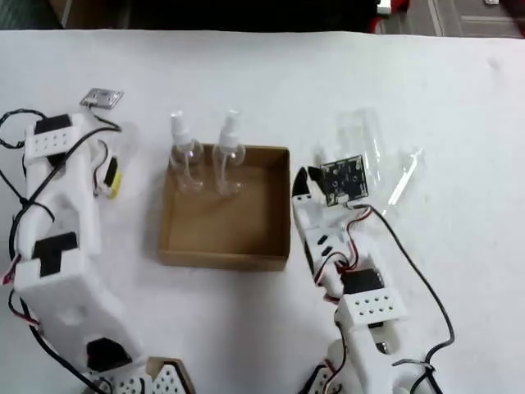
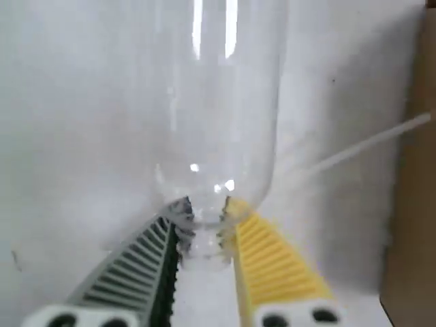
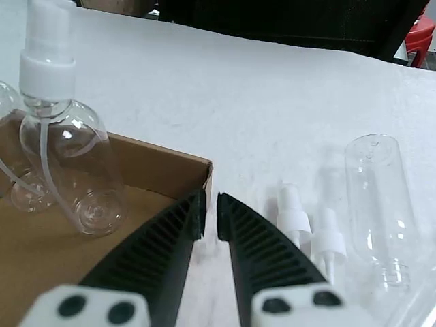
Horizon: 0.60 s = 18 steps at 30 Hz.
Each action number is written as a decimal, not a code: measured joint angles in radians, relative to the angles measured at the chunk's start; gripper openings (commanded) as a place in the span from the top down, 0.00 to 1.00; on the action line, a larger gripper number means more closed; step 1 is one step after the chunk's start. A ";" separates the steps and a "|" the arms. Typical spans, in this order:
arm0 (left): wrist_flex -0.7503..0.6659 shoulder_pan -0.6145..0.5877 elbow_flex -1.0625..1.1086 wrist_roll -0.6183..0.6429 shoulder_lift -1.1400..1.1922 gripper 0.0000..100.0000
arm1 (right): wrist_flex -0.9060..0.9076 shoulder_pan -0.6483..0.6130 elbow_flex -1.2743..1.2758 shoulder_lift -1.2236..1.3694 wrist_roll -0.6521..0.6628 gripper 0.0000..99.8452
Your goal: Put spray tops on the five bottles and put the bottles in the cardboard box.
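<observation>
Two clear bottles with white spray tops (image 1: 186,156) (image 1: 227,154) stand inside the cardboard box (image 1: 223,249), against its far wall. One of them (image 3: 68,157) looms close in the right wrist view. My left gripper (image 2: 204,208) is left of the box and shut on the neck of an uncapped clear bottle (image 2: 218,102). My right gripper (image 3: 210,211), black-fingered, hovers shut and empty by the box's right far corner (image 3: 204,170). Beyond it lie an open clear bottle (image 3: 378,197) and two loose spray tops (image 3: 293,211) (image 3: 327,238).
A thin dip tube (image 2: 368,146) lies on the white table between the held bottle and the box wall (image 2: 415,204). My left wrist camera (image 1: 102,98) sits at the far left. More clear bottles (image 1: 361,135) lie right of the box.
</observation>
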 measured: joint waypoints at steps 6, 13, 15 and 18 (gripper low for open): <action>0.124 0.006 0.000 -0.080 -0.161 0.97 | 0.000 0.000 0.000 0.000 0.000 0.98; 0.321 0.006 0.000 -0.219 -0.387 0.97 | 0.000 0.000 0.000 0.000 0.000 0.98; 0.390 0.006 0.000 -0.287 -0.470 0.97 | 0.000 0.000 0.000 0.000 0.000 0.95; 0.437 0.005 0.005 -0.387 -0.603 0.97 | 0.000 0.000 0.000 0.000 0.000 0.90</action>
